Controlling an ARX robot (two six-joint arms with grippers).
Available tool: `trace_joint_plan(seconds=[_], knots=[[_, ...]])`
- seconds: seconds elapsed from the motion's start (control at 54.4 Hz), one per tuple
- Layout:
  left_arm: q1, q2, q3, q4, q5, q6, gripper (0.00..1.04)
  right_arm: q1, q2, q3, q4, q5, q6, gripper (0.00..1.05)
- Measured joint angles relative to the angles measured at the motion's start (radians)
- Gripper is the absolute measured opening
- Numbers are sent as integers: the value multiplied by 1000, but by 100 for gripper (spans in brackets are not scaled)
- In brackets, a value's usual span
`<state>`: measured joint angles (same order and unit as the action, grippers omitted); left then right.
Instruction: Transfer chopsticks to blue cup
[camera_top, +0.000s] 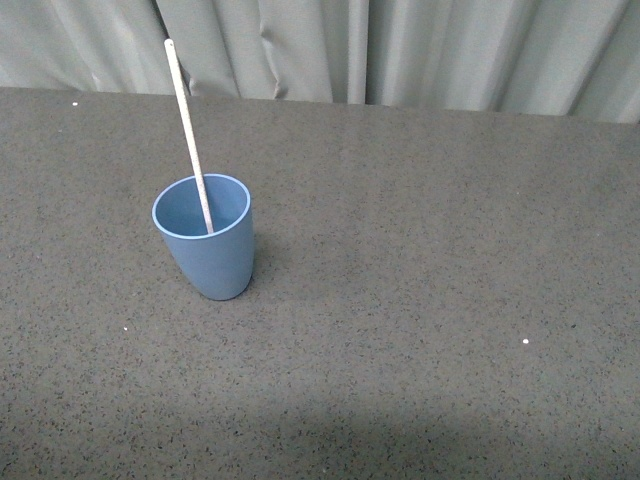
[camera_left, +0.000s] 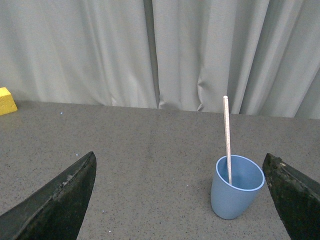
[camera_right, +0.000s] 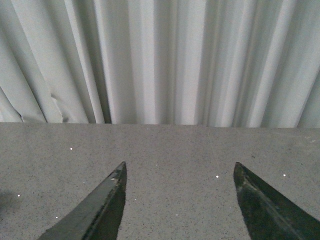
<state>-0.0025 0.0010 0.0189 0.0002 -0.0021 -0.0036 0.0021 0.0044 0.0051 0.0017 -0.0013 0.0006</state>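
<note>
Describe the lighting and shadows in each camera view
Front view: soft even light, the blue cup casting a faint shadow, a darker band along the bottom edge. Left wrist view: sharp, no glare, chopsticks crisp. Right wrist view: curtain folds shaded, gripper fingers dark.

— What does your front view give you?
— It looks down from the robot's body across the table (camera_top: 430, 300) toward the curtain (camera_top: 450, 50).
— And your wrist views?
— Both sit low, facing that curtain. The left shares the blue cup (camera_left: 236, 192) with the front view.
</note>
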Motion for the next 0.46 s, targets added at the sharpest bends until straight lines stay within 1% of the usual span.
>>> trace_joint_plan(seconds=[0.074,0.092,0.147,0.202,0.221,0.276,0.46], knots=[[0,0,0,0,0,0,98,0,0,0,0,0,0,77],[0,0,0,0,0,0,98,0,0,0,0,0,0,79],[0,0,0,0,0,0,98,0,0,0,0,0,0,90],[0,0,0,0,0,0,98,0,0,0,0,0,0,96],[0,0,0,0,0,0,98,0,0,0,0,0,2,97],[0,0,0,0,0,0,98,0,0,0,0,0,0,95],[0,0,0,0,0,0,98,0,0,0,0,0,1,95]])
